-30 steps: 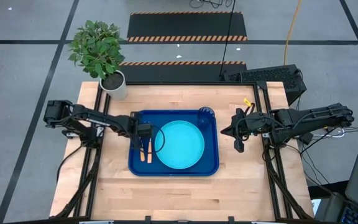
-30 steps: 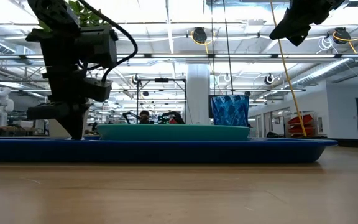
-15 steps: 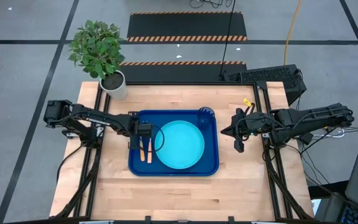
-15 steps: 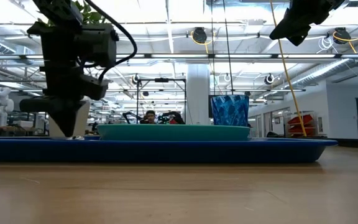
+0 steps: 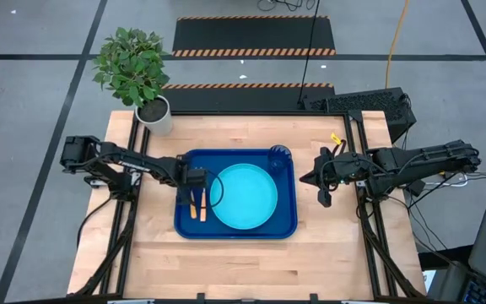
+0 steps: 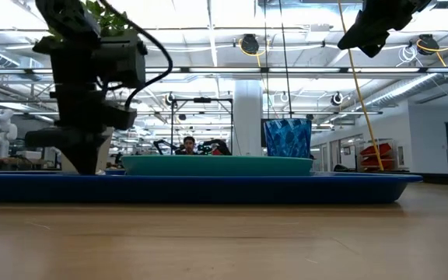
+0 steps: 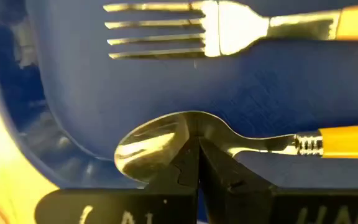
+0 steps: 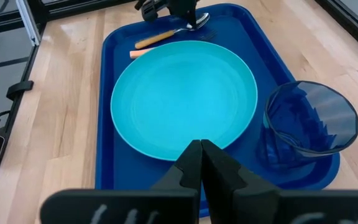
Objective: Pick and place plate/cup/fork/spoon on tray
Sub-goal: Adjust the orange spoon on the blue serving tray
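The dark blue tray (image 5: 288, 226) lies mid-table. On it the turquoise plate (image 5: 243, 196) lies flat, and the dark blue cup (image 5: 280, 154) stands upright in the far right corner. The spoon (image 7: 185, 140) and the fork (image 7: 185, 31) lie flat side by side in the tray's left part, handles toward the near edge (image 5: 197, 209). My left gripper (image 7: 193, 144) is shut, low over the spoon's bowl. My right gripper (image 5: 323, 198) is shut and empty, raised over the table to the right of the tray. My left gripper's shut fingertips come down from above at the near edge of the spoon's bowl, where it meets the neck (image 7: 194, 121). I cannot tell whether they touch it. The spoon lies flat on the tray floor.
A potted plant in a white pot (image 5: 154, 114) stands at the table's far left corner. Bare wood (image 5: 243, 266) runs along the near edge in front of the tray. A person (image 6: 187, 145) shows far off in the room behind.
My left gripper has shifted slightly in place over the spoon, staying low in the tray's left part. The spoon, fork, plate and cup lie where they were.
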`<state>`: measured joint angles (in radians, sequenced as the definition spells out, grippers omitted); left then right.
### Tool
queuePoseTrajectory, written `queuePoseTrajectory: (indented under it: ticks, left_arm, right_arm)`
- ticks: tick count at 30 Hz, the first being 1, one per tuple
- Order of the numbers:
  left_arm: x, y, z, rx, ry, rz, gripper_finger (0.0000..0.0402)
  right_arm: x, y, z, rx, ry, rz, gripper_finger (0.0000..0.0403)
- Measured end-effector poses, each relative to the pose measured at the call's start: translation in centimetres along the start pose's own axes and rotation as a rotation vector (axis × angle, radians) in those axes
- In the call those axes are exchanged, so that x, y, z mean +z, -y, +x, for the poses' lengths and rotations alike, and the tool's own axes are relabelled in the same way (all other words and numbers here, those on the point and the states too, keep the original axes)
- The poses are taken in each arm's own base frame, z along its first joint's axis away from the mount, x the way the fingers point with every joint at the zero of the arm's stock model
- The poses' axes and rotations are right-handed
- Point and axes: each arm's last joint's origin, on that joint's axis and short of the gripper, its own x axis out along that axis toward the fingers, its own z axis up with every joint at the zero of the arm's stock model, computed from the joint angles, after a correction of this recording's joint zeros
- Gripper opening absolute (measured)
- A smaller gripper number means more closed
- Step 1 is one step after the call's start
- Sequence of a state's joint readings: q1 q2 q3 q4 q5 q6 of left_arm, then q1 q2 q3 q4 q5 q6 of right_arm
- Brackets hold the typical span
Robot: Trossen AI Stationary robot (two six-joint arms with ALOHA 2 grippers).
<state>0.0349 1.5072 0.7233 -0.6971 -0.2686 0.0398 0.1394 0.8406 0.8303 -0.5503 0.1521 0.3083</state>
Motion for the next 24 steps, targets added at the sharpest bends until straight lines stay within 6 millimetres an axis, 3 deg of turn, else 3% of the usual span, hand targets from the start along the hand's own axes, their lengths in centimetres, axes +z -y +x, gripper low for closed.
queuePoseTrajectory:
  ticks: [6, 24]
  left_arm:
    - [-0.58, 0.11, 0.56, 0.024, -0.010, -0.017, 0.0003]
    - [0.14, 0.12, 0.63, 0.025, 0.065, -0.012, 0.0003]
  right_arm:
    - [-0.01, -0.06, 0.00, 0.020, -0.006, -0.005, 0.0000]
    - [-0.01, -0.06, 0.00, 0.019, -0.006, -0.003, 0.0000]
